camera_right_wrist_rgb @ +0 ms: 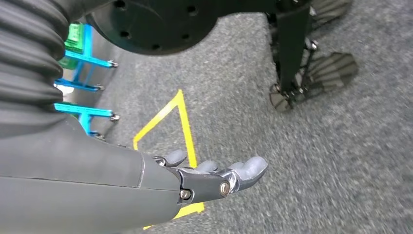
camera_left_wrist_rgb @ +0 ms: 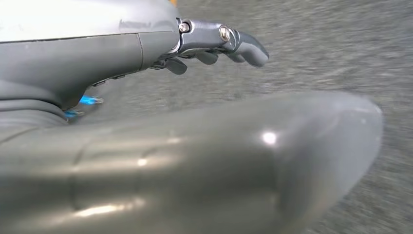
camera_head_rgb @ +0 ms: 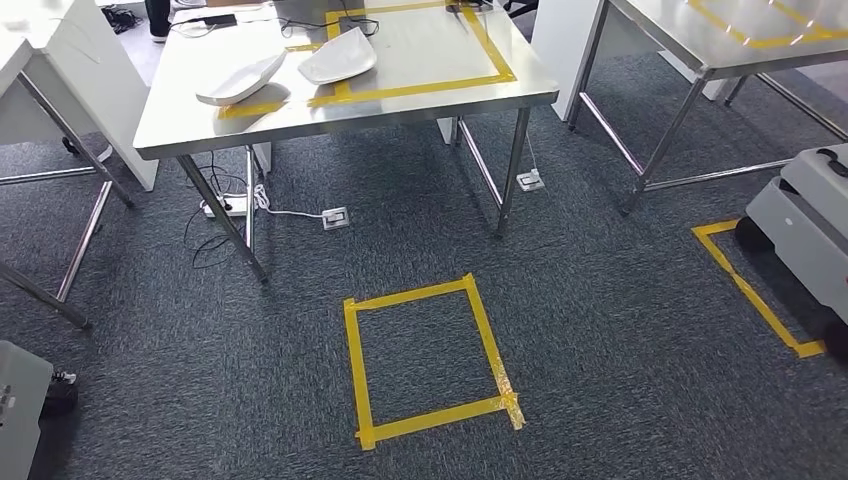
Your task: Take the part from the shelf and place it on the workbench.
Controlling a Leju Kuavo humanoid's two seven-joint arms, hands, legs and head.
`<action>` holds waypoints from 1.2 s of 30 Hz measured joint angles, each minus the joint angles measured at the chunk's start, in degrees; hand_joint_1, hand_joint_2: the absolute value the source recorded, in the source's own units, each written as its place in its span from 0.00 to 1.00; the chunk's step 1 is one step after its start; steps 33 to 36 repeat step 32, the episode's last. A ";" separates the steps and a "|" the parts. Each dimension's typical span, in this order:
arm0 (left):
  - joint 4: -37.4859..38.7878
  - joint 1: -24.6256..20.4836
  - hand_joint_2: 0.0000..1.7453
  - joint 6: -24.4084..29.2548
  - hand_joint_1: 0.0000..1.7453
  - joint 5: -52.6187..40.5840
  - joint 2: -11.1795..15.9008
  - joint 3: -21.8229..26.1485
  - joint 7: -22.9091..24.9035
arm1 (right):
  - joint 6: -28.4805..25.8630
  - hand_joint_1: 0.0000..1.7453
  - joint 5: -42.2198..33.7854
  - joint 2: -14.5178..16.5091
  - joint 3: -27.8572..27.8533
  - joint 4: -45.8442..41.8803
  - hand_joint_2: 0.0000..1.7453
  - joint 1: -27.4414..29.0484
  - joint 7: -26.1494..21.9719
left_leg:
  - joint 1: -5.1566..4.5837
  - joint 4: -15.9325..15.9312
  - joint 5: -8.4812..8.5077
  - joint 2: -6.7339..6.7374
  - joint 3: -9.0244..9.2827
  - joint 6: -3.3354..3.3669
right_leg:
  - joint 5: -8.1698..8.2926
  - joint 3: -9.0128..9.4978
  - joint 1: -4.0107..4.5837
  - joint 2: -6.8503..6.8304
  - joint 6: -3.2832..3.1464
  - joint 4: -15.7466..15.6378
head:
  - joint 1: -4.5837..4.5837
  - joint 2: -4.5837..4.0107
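Note:
Two white curved parts lie on the steel workbench, on and beside a rectangle of yellow tape. The bench stands ahead of me across the grey carpet. My left hand hangs over the carpet with its fingers stretched out and nothing in it. My right hand also hangs low, fingers extended and empty, above a yellow tape line on the floor.
A yellow tape square marks the carpet in front of the bench. Cables and a power strip lie under it. More steel tables stand left and right. A grey wheeled unit sits at the right beside another tape outline.

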 joint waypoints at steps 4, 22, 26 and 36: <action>0.09 0.93 0.75 -1.98 0.00 2.55 -0.22 0.03 0.98 | 2.48 0.00 -0.17 -0.64 0.00 0.00 1.00 0.04 -0.33 | 0.04 10.91 -4.95 -0.03 -1.20 -0.56 | 2.10 -3.33 0.01 -0.04 -0.06 0.54 | -0.14 0.00; -4.36 3.52 0.00 -9.05 0.00 11.03 -2.16 -4.05 -0.02 | 9.50 0.00 -12.30 -4.22 14.84 -1.25 0.00 5.76 -3.55 | -0.18 -4.89 0.24 0.43 6.80 2.89 | -2.83 -4.21 -0.35 0.14 3.23 8.96 | 0.01 0.01; -6.75 3.46 0.00 -9.60 0.00 14.55 -1.77 -5.96 -1.20 | 8.70 0.00 -16.26 -4.54 20.74 -1.26 0.00 7.81 -3.82 | -0.58 -4.60 0.31 0.67 6.02 2.56 | -1.41 0.05 0.02 0.13 2.42 1.44 | -0.07 -0.01; -8.17 5.18 0.00 -10.55 0.00 19.74 -1.27 -8.75 -2.81 | 7.45 0.00 -21.98 -5.11 29.33 -2.34 0.00 9.21 -4.38 | -0.41 -5.18 1.07 0.60 6.01 2.03 | -1.01 -0.26 0.28 0.03 1.80 1.36 | -0.07 0.00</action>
